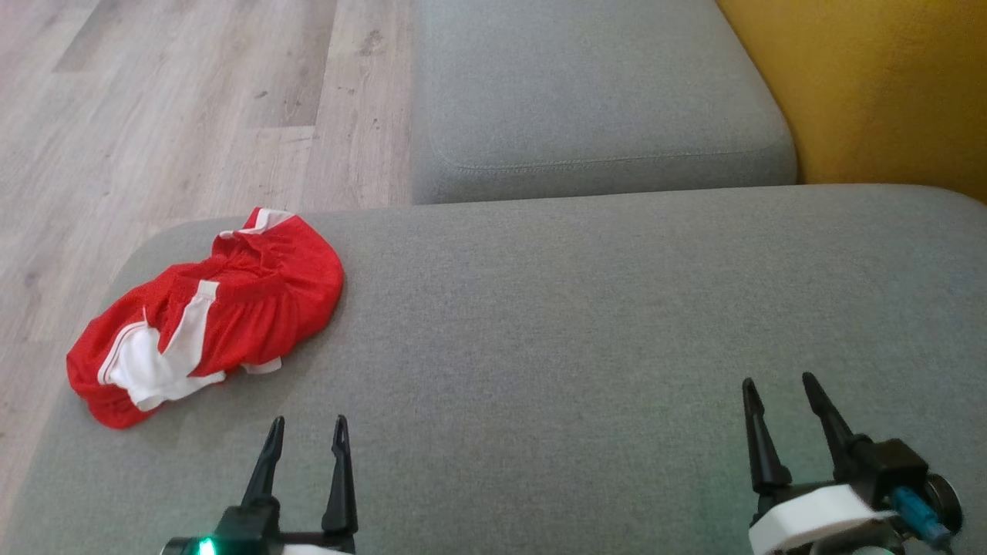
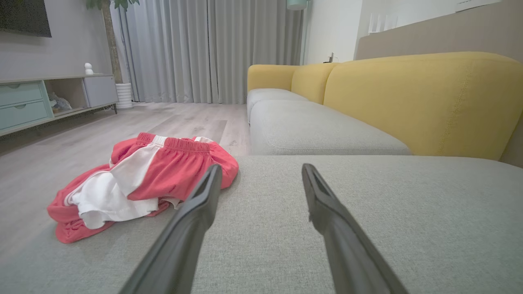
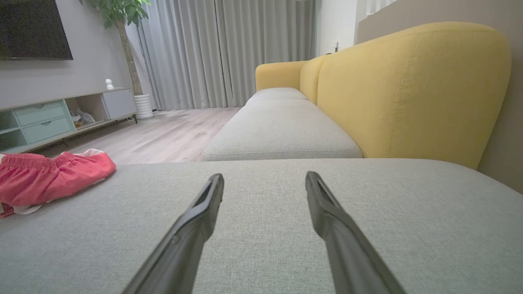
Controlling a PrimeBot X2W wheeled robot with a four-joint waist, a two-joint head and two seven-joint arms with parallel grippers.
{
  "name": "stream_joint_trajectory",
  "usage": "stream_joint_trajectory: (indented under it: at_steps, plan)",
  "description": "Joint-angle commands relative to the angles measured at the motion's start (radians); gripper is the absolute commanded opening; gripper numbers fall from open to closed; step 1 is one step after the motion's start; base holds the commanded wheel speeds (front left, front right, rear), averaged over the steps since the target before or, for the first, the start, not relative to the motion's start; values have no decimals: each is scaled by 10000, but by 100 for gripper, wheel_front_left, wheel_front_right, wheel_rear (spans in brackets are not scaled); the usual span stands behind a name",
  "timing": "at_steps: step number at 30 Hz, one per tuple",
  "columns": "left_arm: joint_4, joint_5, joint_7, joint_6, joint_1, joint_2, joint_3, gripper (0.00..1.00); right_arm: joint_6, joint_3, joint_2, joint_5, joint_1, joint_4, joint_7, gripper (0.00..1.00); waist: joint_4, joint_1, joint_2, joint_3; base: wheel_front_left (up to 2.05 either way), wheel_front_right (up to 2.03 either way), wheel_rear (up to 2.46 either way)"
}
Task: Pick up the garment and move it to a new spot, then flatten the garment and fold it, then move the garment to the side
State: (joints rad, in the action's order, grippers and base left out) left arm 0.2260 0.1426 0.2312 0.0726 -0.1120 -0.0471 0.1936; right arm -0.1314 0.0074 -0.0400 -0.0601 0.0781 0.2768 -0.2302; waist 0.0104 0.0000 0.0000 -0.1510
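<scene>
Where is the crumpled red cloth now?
In the head view the crumpled red cloth lies at the left edge of the grey cushion, next to the wooden floor, ahead and left of the left tool.

Red cloth (image 2: 179, 165) (crumpled) on grey cushion (image 2: 408, 224)

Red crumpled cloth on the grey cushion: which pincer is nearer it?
Left. The left pincer is just right of the red cloth, open, not touching it. The right pincer is far off to the cloth's right, across the grey cushion, also open.
</scene>
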Motion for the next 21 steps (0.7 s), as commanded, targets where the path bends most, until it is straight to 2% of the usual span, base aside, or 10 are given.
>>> stream_joint_trajectory:
  at_steps: [1,6,21]
  plan:
    - [-355,-325,159,114,318,-29,-218,100,7,275,-99,356,-198,-258,-170,100,-20,0,0,-23,0,0,0]
    - [-313,-822,306,223,256,-31,-202,100,7,245,-102,968,-153,-131,-316,100,-79,0,0,-100,0,0,0]
    - [-231,-436,306,303,198,-31,-320,100,7,190,-102,930,-106,74,-316,100,-168,0,0,-136,0,0,0]
